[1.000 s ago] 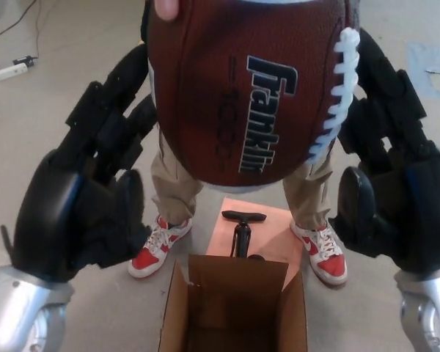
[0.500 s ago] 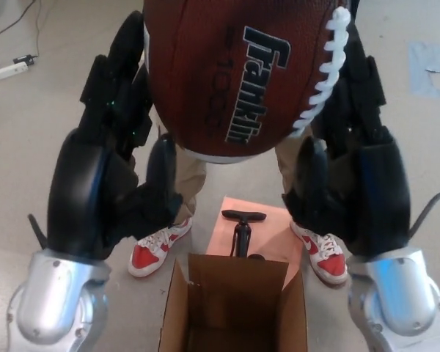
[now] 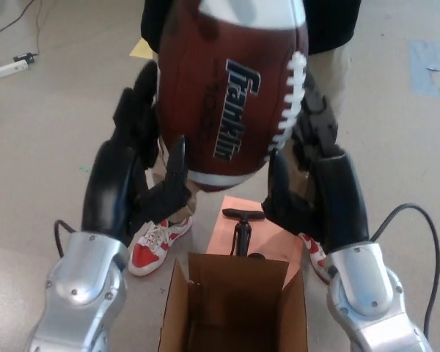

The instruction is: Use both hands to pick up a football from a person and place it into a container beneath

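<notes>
- The football (image 3: 231, 92) fills the upper centre of the frame, long axis near upright; brown pebbled skin, white stripes near both ends, white laces down its right side, "Franklin" printed along its face.
- The left hand (image 3: 143, 158) presses the ball's left flank at centre left; its black fingers (image 3: 136, 110) lie up along the side and the thumb curls in under the lower end; grasping the ball.
- The right hand (image 3: 312, 165) presses the opposite flank at centre right; fingers against the laced side, thumb beneath; it too is clasped on the ball.
- Silver forearms run down to the lower corners; a black cable (image 3: 418, 235) loops by the right one.
- Below the ball, at bottom centre, stands an open cardboard box (image 3: 235, 308); just beyond it a black pump (image 3: 242, 227) on a pink sheet (image 3: 268, 238).
- Behind the ball stands a person; a red-and-white sneaker (image 3: 155, 246) shows at lower left of centre.
- A power strip (image 3: 6, 71) lies on the floor at upper left.
</notes>
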Controlling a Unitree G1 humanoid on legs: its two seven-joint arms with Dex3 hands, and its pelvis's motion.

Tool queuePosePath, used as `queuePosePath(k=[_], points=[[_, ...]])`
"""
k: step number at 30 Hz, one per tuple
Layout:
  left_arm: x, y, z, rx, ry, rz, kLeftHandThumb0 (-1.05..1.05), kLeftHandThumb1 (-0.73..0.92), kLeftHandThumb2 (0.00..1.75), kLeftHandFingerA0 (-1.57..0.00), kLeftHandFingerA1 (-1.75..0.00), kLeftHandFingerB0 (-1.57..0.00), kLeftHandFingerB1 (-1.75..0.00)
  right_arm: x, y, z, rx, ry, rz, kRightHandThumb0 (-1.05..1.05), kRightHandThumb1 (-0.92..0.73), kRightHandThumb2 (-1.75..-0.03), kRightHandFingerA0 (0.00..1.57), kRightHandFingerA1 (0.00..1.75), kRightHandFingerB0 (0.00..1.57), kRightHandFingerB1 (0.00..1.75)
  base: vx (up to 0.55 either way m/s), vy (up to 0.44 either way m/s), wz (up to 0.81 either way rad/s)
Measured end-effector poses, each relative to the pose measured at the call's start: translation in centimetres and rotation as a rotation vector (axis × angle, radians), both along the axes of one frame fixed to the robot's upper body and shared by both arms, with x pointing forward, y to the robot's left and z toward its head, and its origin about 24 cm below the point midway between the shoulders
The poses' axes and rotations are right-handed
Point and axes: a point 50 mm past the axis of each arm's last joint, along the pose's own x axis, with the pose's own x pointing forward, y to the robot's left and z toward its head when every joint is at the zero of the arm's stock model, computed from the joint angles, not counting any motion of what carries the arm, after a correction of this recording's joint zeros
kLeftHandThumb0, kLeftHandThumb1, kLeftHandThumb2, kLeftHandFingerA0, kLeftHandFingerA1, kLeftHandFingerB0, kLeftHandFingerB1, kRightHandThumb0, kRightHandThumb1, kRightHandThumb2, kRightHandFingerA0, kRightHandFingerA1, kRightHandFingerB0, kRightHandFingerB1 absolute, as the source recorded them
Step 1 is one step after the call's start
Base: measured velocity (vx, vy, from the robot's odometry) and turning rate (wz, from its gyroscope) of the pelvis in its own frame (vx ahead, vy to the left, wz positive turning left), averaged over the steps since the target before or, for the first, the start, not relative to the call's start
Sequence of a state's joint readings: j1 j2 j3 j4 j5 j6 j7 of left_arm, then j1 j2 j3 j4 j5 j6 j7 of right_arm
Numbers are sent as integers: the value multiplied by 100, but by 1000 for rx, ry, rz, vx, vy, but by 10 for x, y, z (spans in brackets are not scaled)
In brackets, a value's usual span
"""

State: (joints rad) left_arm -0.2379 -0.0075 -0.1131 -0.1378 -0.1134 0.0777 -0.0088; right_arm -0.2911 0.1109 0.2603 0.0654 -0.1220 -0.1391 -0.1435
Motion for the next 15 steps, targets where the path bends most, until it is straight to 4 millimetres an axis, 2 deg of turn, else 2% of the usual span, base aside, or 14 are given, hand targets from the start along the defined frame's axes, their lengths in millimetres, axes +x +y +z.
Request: queuePosePath(k=[1,2,3,4,5,6,7,8,9,10,14,15], points=[[3,0,-4,3,20,-2,-73,80,110,0,-19,-7,-24,3,-1,-5,-10,20,-5,-81,-80,-103,0,9,3,17,0,0,0],[6,0,-7,5,35,-4,-73,80,110,0,-19,-7,-24,5,-1,-8,-16,33,-9,-81,-80,-103,0,9,3,17,0,0,0],[8,-1,-10,7,48,-6,-72,81,110,0,-20,-6,-24,7,-2,-11,-22,45,-12,-79,-92,-80,2,9,0,19,0,0,0],[9,-1,-11,7,51,-7,-72,81,111,0,-19,-5,-24,7,-2,-11,-24,48,-13,-80,-80,-104,0,10,3,17,0,0,0],[13,-1,-16,10,71,-11,-72,81,111,0,-19,-5,-24,11,-3,-16,-34,69,-19,-80,-80,-104,0,10,3,17,0,0,0],[14,-2,-18,10,77,-13,-67,92,76,0,-15,0,-22,12,-4,-19,-37,76,-22,-81,-81,-104,0,10,3,17,0,0,0],[16,-3,-21,8,89,-17,-67,92,76,0,-15,0,-22,14,-6,-22,-46,88,-28,-81,-81,-104,0,10,3,17,0,0,0],[18,-4,-23,6,98,-22,-66,92,77,0,-14,0,-20,16,-7,-24,-51,94,-32,-77,-92,-84,1,12,0,19,0,0,0],[19,-5,-25,4,103,-26,-71,82,112,0,-19,-1,-22,17,-8,-25,-53,97,-35,-75,-83,-119,0,19,1,21,0,0,0],[19,-6,-26,1,110,-31,-69,77,95,0,-12,0,-19,17,-9,-26,-57,100,-38,-75,-83,-119,0,19,2,22,0,0,0],[24,-11,-35,-7,143,-50,-72,79,98,0,-10,0,-17,20,-14,-34,-69,125,-56,-75,-83,-119,0,18,3,21,0,0,0],[25,-11,-35,-6,145,-52,-67,92,77,0,-7,0,-17,21,-15,-35,-70,128,-58,-75,-83,-119,0,18,2,21,0,0,0]])
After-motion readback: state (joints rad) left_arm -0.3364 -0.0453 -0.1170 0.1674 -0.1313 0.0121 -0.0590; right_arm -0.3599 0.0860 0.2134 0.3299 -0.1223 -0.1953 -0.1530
